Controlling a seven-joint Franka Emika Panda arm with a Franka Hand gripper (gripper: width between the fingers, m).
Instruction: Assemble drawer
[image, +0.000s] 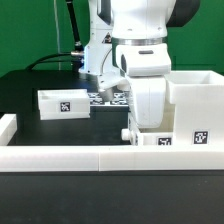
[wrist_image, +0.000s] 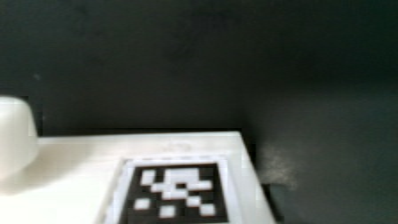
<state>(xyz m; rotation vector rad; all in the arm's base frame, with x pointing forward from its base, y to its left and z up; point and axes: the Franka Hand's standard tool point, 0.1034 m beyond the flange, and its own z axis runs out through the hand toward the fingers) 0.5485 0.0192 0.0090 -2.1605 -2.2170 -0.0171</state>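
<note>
The large boxy white shell stands at the exterior view's right, with a tag on its front. One small tray with a tag lies apart at the exterior view's left. A second white tagged part sits low beside the shell, right under my gripper. My hand hangs straight down over it and its bulk hides the fingertips. The wrist view shows a white tagged face very close, blurred, against the black table. The fingers do not show clearly there, so I cannot tell whether the jaws grip it.
The low white border wall runs along the front and up the exterior view's left side. The marker board lies behind, between the left tray and my arm. A white rounded shape sits at the wrist view's edge.
</note>
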